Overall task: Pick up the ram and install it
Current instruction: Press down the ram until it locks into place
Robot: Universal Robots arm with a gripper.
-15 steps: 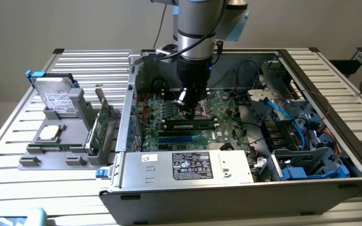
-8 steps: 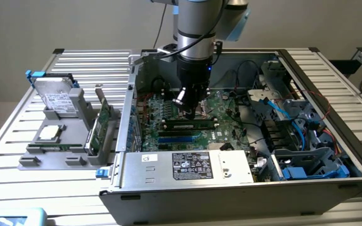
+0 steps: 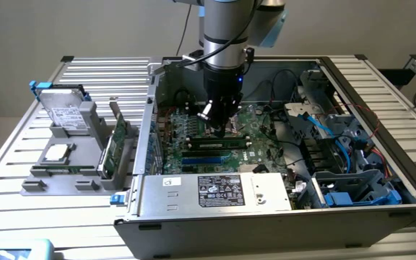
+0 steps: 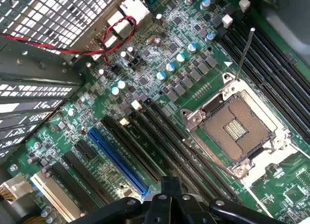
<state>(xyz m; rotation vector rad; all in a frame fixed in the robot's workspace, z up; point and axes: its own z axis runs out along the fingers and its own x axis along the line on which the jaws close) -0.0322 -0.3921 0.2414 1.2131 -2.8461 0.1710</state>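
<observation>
My gripper [image 3: 220, 125] reaches down into the open computer case [image 3: 381, 162] over the green motherboard [image 3: 266, 135]. Its fingers are shut, and I see nothing between them. Just below the fingertips the ram [image 3: 219, 144], a long narrow green stick with dark chips, stands on edge in a black slot near the blue slot [image 3: 206, 158]. In the wrist view the shut gripper [image 4: 169, 192] hangs over long black slots [image 4: 164, 141] that lie between a blue slot [image 4: 116, 161] and the open CPU socket [image 4: 237, 127].
A grey holder [image 3: 63, 179] on the slatted table at the exterior view's left carries a hard drive [image 3: 67, 114], a chip [image 3: 56, 153] and an upright green board [image 3: 114, 143]. Blue and black cables [image 3: 338, 146] and drive bays fill the case's other side. The power supply [image 3: 219, 190] lies at the case's near edge.
</observation>
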